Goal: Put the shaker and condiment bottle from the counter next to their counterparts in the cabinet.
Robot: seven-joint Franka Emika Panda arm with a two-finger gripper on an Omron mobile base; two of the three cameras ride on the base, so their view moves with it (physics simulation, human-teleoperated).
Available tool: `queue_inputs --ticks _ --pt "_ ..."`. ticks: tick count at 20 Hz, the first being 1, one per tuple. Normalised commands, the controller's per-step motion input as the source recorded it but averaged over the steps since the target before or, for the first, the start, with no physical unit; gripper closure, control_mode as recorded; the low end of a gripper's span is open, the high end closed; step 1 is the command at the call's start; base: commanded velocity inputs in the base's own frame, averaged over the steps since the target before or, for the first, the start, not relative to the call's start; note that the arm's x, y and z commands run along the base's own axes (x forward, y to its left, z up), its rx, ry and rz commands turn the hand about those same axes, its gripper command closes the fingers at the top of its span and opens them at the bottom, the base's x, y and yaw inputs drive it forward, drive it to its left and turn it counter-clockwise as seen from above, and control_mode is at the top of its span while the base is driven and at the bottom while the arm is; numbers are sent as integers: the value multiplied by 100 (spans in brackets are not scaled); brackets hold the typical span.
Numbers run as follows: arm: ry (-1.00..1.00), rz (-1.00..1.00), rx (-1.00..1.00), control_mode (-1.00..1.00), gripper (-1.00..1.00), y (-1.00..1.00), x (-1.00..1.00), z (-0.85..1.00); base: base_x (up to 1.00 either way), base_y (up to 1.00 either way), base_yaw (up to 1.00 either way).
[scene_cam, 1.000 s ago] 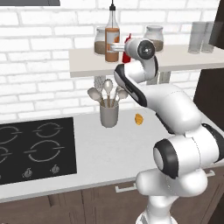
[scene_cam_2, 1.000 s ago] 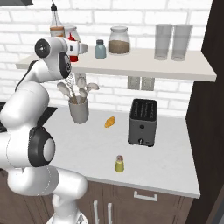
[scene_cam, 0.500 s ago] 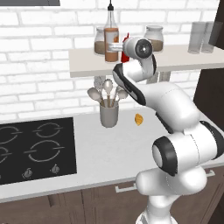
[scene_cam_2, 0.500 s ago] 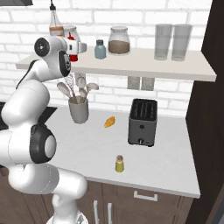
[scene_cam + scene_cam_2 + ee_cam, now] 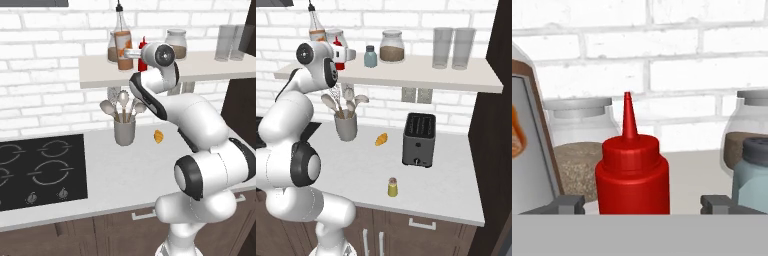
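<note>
**Now: red bottle on the shelf, fingers spread either side of it**

Right now I see the condiment bottle (image 5: 632,172) standing upright on the cabinet (image 5: 421,75) shelf board, filling the centre bottom of the hand view with its tapered nozzle pointing up. My gripper (image 5: 643,204) is spread: one grey fingertip (image 5: 564,204) sits at the lower left of the bottle and the other at the lower right, each with a gap to the red body, so nothing is pinched. At the left edge of that view stands the tall glass bottle (image 5: 527,145) with its orange label; at the right edge is the pale blue shaker (image 5: 752,175) with a grey cap. Two glass jars of brown grains stand behind, against the white brick.

From the left base view, the red bottle shows at upper centre beside the glass bottle, just behind my wrist.

On the counter (image 5: 446,190), in the lower middle of the right base view, the yellow-olive shaker (image 5: 392,187) stands alone near the front edge. A black toaster (image 5: 419,139) is behind it, a croissant (image 5: 381,139) to the left, and a grey utensil holder (image 5: 346,125) further left.
</note>
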Motion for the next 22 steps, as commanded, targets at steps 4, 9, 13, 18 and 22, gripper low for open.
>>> queue_inputs --ticks 4,9,13,18,22 --pt "0 0 0 -100 -100 0 0 -2 0 0 0" --pt "0 0 0 -100 -100 0 -6 0 0 0 0" --pt "0 -1 0 -100 -100 0 -28 0 0 0 0" --pt "0 -3 0 -100 -100 -6 -45 0 0 0 0" --pt "0 -4 0 -100 -100 -8 -44 0 0 0 0"
